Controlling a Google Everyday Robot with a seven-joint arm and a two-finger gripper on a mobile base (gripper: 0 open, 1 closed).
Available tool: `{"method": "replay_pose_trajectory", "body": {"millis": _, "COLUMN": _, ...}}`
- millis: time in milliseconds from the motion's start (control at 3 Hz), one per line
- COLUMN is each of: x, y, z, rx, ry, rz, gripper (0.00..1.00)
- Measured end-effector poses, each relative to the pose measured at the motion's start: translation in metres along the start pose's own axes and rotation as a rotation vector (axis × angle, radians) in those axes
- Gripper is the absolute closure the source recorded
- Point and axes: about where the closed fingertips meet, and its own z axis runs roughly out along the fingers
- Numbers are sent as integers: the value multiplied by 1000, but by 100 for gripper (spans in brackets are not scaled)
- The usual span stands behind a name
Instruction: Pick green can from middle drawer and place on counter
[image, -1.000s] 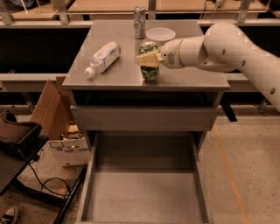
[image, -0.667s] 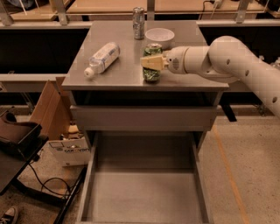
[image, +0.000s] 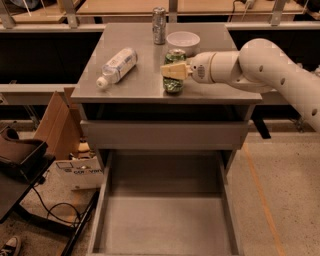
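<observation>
Green can (image: 173, 86) stands upright on the bench (image: 140, 85), just in front of the white bowl (image: 183, 41), on the side nearer the bench's front edge. Its base looks seated on the grey top, no tilt that I can see.

Pincer (image: 175, 70) sits across the can's middle, reaching in sideways from the white arm (image: 260, 62). Whether it is clenched on the can or has already let go, I cannot tell from here.

Change over the last second: very little in the can (same spot in front of the bowl, perhaps a touch lower). The arm has settled lower and its wrist now runs about level with the can's upper half. I read that as set-down done.

Middle drawer (image: 165, 220) hangs open below and in front of the bowl, floor bare. So the pick is finished; what remains is a clean withdrawal.

Also near the bowl: slim silver can (image: 159, 25) just beside it, and a clear bottle (image: 117, 66) lying on its side well apart, away from the arm.

Risk, as I judge it: backing out crookedly could tip the can.
</observation>
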Motion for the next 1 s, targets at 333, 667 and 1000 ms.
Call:
{"method": "replay_pose_trajectory", "body": {"millis": 333, "x": 0, "y": 1, "z": 2, "rx": -3, "ry": 1, "rz": 0, "gripper": 30}}
{"method": "replay_pose_trajectory", "body": {"millis": 667, "x": 0, "y": 2, "z": 3, "rx": -6, "ry": 1, "rz": 0, "gripper": 0}}
{"method": "replay_pose_trajectory", "body": {"millis": 1000, "x": 0, "y": 2, "z": 3, "rx": -6, "ry": 1, "rz": 0, "gripper": 0}}
